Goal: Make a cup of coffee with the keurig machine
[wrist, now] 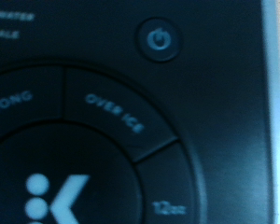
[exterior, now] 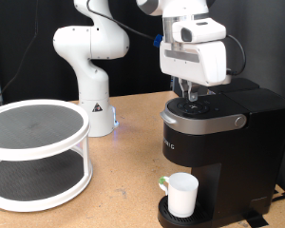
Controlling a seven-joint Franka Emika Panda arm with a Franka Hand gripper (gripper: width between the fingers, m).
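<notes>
My tool is straight above the keurig machine, fingers pointing down at the lid's button panel, and up close I see the power button beside the "over ice" and "12oz" segments; whether the fingers are spread or pinched I cannot tell. The cup stands on the drip tray directly below, handle to the left. The machine sits at the right of the wooden desk, well apart from the white two-tier stand on the left.

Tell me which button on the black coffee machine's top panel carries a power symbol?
The small round button standing alone near the panel's edge; the wedge-shaped buttons, like OVER ICE and 12oz, carry words and form a ring.
</notes>
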